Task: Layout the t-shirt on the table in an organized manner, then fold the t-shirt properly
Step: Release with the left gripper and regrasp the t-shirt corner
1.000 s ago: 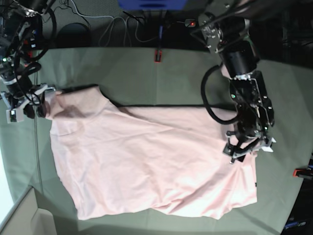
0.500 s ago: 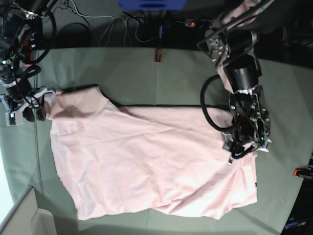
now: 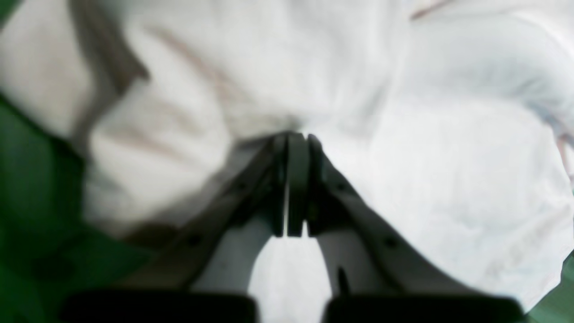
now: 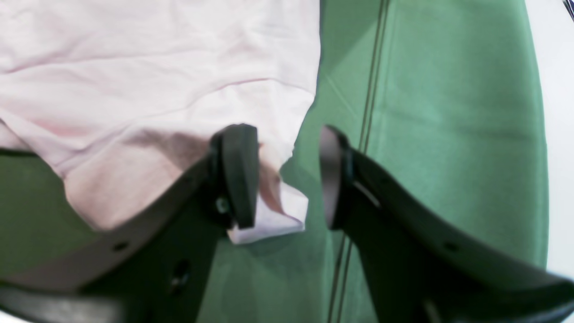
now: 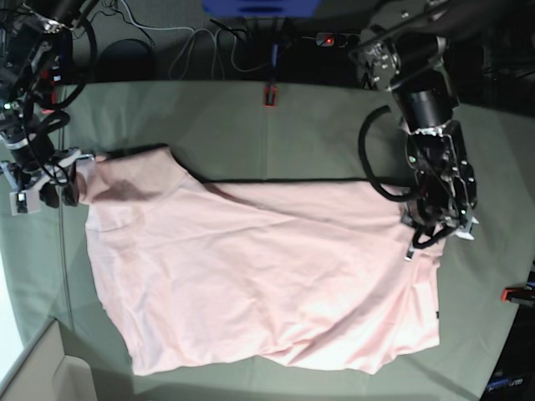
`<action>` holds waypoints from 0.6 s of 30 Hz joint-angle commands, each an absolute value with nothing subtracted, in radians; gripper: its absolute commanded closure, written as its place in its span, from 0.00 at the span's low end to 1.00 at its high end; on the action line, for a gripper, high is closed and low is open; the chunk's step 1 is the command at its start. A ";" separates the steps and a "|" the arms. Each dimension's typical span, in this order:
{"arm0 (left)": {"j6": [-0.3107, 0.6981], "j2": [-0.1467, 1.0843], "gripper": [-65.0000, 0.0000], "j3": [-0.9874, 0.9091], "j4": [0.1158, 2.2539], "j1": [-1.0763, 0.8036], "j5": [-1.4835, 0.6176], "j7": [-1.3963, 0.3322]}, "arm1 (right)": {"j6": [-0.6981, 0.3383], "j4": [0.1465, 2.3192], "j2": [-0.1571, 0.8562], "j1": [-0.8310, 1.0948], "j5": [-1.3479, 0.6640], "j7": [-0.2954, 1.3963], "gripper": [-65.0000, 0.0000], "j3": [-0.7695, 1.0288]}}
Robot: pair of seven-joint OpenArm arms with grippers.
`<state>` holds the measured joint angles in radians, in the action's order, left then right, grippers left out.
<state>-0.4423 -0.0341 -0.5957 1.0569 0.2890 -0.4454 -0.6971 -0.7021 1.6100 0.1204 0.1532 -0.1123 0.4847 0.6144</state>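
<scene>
Pinching the t-shirt (image 5: pixel 251 276) at its edge on the base view's right side, my left gripper (image 3: pixel 291 139) has its jaws pressed fully together, and the wrist view shows pale cloth bunching into a small peak right at the tips. I judge this to be a grasp on a fold of fabric, taken at the hem side so the cloth can be drawn taut.

My right gripper (image 4: pixel 287 175) stands at the opposite end, by the corner of the shirt near the table's (image 5: pixel 217 125) left edge. Its jaws are parted. One finger (image 4: pixel 237 175) rests over the pink corner; the other is over bare green cloth, so the corner lies partly between them but is not clamped. I read this as a hold kept ready, not a grip.

The shirt lies spread across the middle of the table, plain side up, no lettering visible. It is skewed and creased, with the lower edge uneven and one flap turned over near the top left.

Judgement: the layout stage is unfinished; folding has not begun. Pulling with only one end secured risks dragging the whole garment instead of flattening it.
</scene>
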 commanded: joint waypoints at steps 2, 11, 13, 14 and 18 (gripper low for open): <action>-0.453 -0.031 1.00 -0.596 1.142 0.278 -0.438 -0.691 | -0.698 1.627 0.134 0.145 -0.128 0.456 0.64 0.618; -0.460 -0.058 1.00 -0.549 1.557 0.119 -0.638 -0.704 | -0.698 1.627 0.133 0.145 -0.128 0.456 0.64 0.618; -0.455 -0.056 1.00 -0.552 1.569 0.107 -0.636 -0.690 | -0.698 1.627 0.133 0.150 -0.128 0.456 0.64 0.618; -0.455 -0.051 1.00 -0.553 1.569 0.105 -0.638 -0.682 | -0.698 1.627 0.133 0.153 -0.128 0.456 0.64 0.618; -0.460 0.007 0.97 -0.553 1.521 0.114 -0.647 -0.694 | -0.698 1.627 0.131 0.154 -0.128 0.456 0.64 0.618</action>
<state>-0.4488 0.0017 -0.5541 1.5051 0.0967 -0.6292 -0.6983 -0.7021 1.6100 0.1188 0.1619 -0.1116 0.4828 0.6147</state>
